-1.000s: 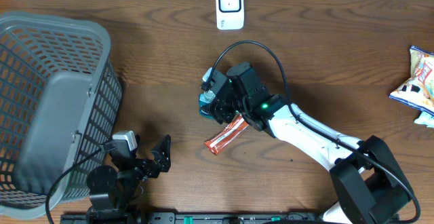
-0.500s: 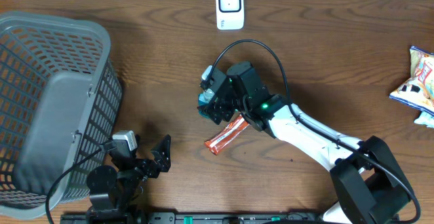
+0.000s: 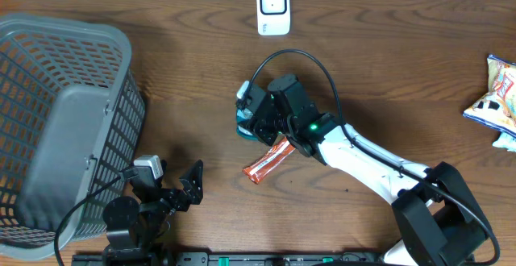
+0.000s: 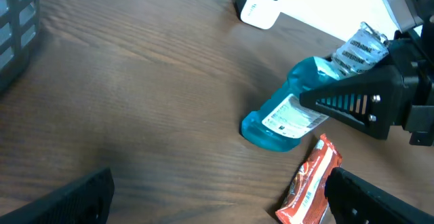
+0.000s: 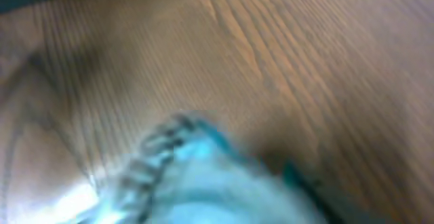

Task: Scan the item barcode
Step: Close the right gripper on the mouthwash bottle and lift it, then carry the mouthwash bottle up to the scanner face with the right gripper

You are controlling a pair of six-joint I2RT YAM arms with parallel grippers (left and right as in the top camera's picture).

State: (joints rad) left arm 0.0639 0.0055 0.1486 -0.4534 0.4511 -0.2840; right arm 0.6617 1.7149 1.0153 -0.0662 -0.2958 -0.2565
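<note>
The right jaws straddle the bottle (image 4: 288, 119) with one black finger laid across its upper half. Whether the pads are already pressing it I cannot tell; the right wrist view is only a blur of teal and wood. The left jaws stand wide and idle by the near edge of the desk (image 3: 161, 72), beside the basket (image 3: 121, 137).

The bottle stands upright near the middle of the desk, label facing sideways, with the packet (image 4: 308, 183) just beside it on the near side. The scanner (image 3: 273, 8) is at the far edge, well apart.

**Risks**
- The bottle is smooth and rounded. A grip that lands off-centre or on the taper toward the cap could squirt it out sideways or let it tip.
- A finger over the label may cover the barcode, so the scanner would read nothing.
- A low sweep on lifting could nudge the packet, which lies very close.
- A tilted lift could let the heavier base swing and slip.

**Against a second ago**
- The right jaws have drawn closer in around the bottle, after standing wider half a second ago.
- The wrist has edged slightly toward the far left.
- The bottle, packet, scanner, basket and left arm look unmoved.
</note>
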